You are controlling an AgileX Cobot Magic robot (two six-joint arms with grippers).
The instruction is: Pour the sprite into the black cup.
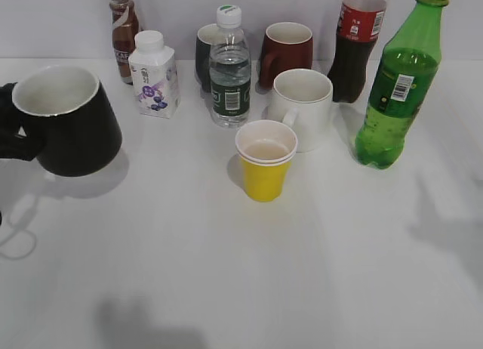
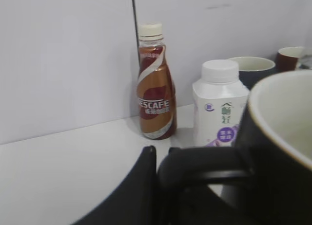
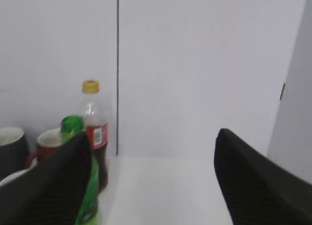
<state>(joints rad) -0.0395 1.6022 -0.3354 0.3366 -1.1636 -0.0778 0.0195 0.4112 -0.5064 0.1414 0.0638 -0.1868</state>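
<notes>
Green and translucent, the tall uncapped plastic sprite bottle (image 1: 398,84) stood on the white table (image 1: 226,273) at the far right, leaning a little, just in front of the red-labelled dark cola bottle (image 1: 357,43). Nothing gripped it. In our right wrist view our right gripper (image 3: 153,181) had its jaws spread wide and empty, with the green bottle showing just past the left finger, so we judged the grasp still to come.

Well apart from it, at the left edge, the large glossy black cup (image 1: 69,121) with its white inside sat tilted above its own shadow. Our left gripper (image 2: 161,159) was pinching its black loop handle (image 2: 204,166), dark fingers closed about the bar. The cup looked dry inside. So we reckoned the cup was in hand, while taking the bottle, bringing the two together and pouring all remained.

Between them stood a yellow paper cup (image 1: 264,166), a white mug (image 1: 302,107), a clear water bottle (image 1: 229,71), a maroon mug (image 1: 287,53) and a smaller dark mug (image 1: 205,50). On the brown coffee bottle (image 2: 155,84) we read "NESCAFE". The white carton (image 2: 220,105) carried print we could not make out, and the sprite's label showed only a barcode patch.
</notes>
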